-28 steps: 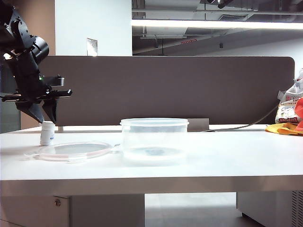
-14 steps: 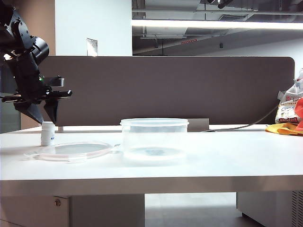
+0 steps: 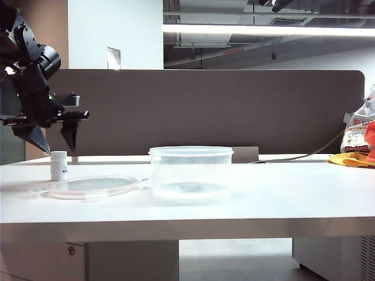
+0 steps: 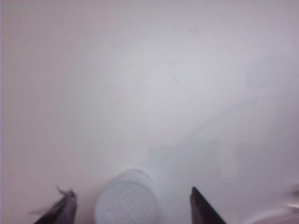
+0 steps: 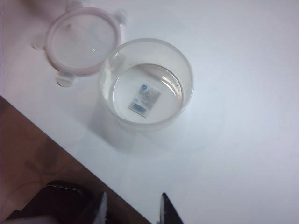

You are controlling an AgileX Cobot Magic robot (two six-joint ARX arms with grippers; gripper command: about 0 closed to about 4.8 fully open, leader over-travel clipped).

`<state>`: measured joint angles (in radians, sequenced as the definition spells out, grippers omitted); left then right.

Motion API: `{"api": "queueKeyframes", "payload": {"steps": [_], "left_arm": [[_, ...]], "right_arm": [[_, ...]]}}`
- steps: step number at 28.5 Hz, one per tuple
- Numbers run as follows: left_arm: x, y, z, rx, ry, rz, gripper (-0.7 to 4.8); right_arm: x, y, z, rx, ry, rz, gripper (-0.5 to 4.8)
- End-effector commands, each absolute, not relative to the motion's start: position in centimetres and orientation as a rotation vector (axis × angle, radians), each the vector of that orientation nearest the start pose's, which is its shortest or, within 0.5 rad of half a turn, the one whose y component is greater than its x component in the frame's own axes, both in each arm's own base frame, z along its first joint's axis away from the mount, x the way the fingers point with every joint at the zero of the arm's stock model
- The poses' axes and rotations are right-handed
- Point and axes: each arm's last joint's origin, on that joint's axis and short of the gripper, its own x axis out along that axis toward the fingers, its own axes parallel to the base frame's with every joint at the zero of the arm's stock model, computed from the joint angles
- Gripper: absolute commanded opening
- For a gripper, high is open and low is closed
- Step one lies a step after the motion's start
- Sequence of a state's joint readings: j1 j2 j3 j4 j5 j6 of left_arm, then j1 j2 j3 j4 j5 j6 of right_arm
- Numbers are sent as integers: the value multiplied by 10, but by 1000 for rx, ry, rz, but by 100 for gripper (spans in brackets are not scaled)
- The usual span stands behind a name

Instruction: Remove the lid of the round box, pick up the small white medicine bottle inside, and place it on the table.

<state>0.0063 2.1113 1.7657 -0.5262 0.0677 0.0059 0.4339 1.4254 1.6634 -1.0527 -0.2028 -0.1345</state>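
Observation:
The small white medicine bottle (image 3: 58,165) stands upright on the table (image 3: 281,199) at the far left, just behind the lid (image 3: 88,186), which lies flat. My left gripper (image 3: 57,145) hangs right above the bottle, open, its fingers clear of the cap on both sides. In the left wrist view the bottle's cap (image 4: 127,205) sits between the spread tips of the left gripper (image 4: 131,192). The round box (image 3: 191,172) stands uncovered mid-table. My right gripper (image 5: 133,194) is partly shut and empty, high over the table edge, looking down on the round box (image 5: 147,84) and the lid (image 5: 83,41).
A dark brown divider panel (image 3: 234,111) runs along the back of the table. Bags and an orange cloth (image 3: 358,146) lie at the far right, with a cable (image 3: 304,156) beside them. A small label (image 5: 144,100) shows through the box's floor.
The left gripper's fingers have spread apart and let go of the bottle, which stays standing on the table. The right arm has not moved.

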Motion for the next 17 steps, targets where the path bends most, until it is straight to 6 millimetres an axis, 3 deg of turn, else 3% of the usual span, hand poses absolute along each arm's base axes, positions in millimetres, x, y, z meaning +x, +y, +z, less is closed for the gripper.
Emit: {"api": "queueKeyframes", "payload": {"steps": [1,7,10,15,17], "left_arm": [[463,0,262,-28,761,-60,314],[437,0,331,-100,561,-50,309],[411,-2,371,-146,476,-90,303],[361,-4,424,-122,381,-161,210],[338,-5,442,-89,352,-176,205]], "right_arm": [[244,120,414,-241,738,698,147],[243,123,418,-217,693,784,145],[238,119,421,-252,688,755,117],[227,102,430,-318,663,607,107],[220,90,437,-299,644,583,107]]}}
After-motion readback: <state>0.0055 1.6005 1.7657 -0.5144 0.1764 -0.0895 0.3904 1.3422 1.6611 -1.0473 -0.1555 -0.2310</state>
